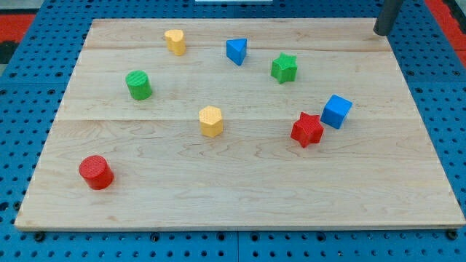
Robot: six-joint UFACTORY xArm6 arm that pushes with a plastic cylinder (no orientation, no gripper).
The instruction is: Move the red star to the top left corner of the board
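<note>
The red star lies right of the board's middle, touching or almost touching the blue cube at its upper right. My tip is at the board's top right corner, far above and to the right of the red star, touching no block. The wooden board's top left corner has no block on it; the nearest block is the yellow heart-shaped block.
A blue triangle and a green star sit near the top middle. A green cylinder is at the left, a yellow hexagon in the middle, a red cylinder at the bottom left.
</note>
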